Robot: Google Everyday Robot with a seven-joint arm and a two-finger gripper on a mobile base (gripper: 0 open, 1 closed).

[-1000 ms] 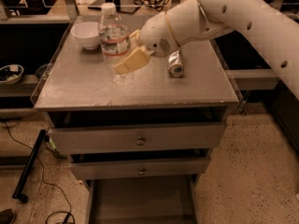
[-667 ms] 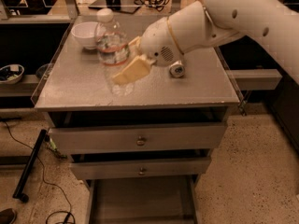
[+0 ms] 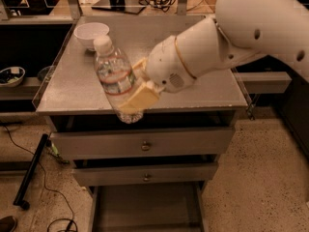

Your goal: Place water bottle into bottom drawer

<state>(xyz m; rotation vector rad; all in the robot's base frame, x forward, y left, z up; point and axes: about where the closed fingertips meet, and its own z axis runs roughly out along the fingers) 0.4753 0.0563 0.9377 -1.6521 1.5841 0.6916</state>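
Observation:
The water bottle, clear plastic with a white cap and a white-and-red label band, hangs tilted above the cabinet's front edge. My gripper is shut on its lower body, with one yellowish finger across the front and the other behind. The white arm reaches in from the upper right. The bottom drawer is pulled out below, its flat grey floor showing between side rails at the bottom of the view.
A white bowl sits at the cabinet top's back left. Two upper drawers with round knobs are closed. Cables and a black bar lie on the floor at left. A shelf with a bowl stands left.
The arm has carried the bottle toward the front edge, tilting it. The silver can near the arm is now hidden.

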